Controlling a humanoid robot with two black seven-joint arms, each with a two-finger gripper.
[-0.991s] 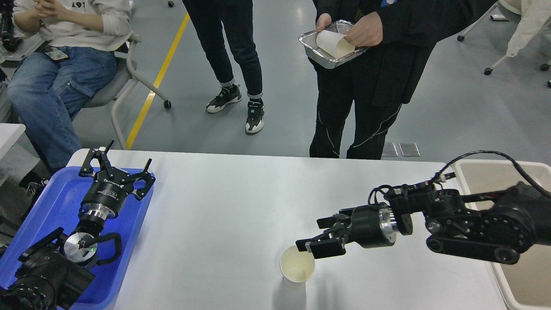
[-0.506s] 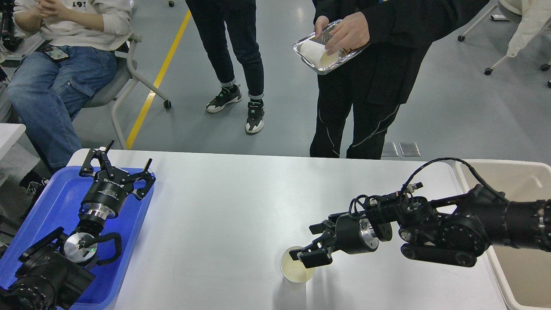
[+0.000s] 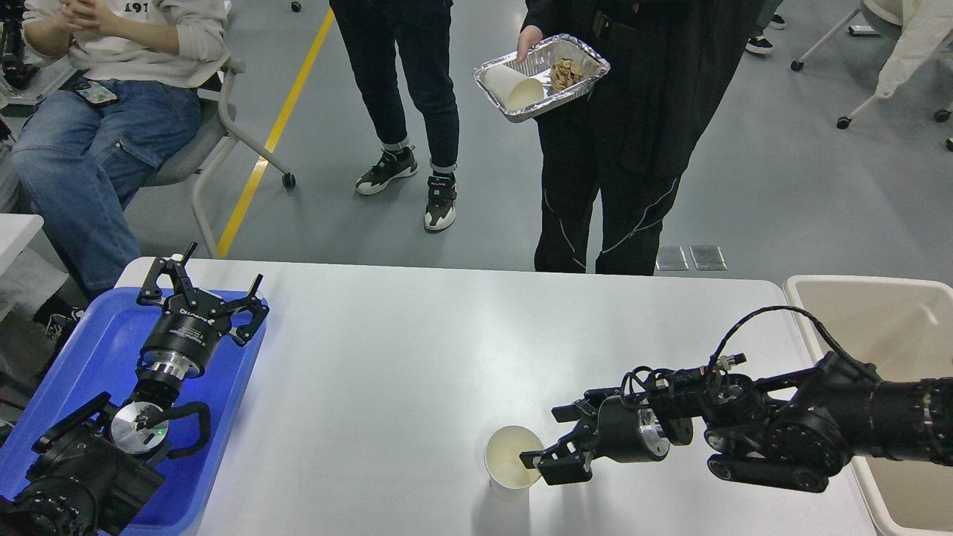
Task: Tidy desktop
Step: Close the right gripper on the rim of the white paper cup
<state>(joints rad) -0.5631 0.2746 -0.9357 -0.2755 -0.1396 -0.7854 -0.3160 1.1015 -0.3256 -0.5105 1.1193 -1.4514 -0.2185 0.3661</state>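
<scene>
The desktop (image 3: 387, 350) is a light grey-white table top. A white paper cup (image 3: 512, 460) stands upright on it near the front edge. My right gripper (image 3: 555, 444) is open, low over the desktop at the cup's right side. Its lower finger (image 3: 549, 469) is at the cup's right rim, and I cannot tell whether it touches. My left gripper (image 3: 205, 284) is open and empty, pointing level above the blue tray (image 3: 89, 350) at the left.
A beige bin (image 3: 856, 313) stands off the table's right end, behind my right arm. A standing person behind the table holds a foil tray (image 3: 540, 74) with a paper cup lying in it. Another person stands behind the table, and one sits at the far left.
My right gripper has dropped lower. The person's foil tray moved left. My left arm has not moved.
</scene>
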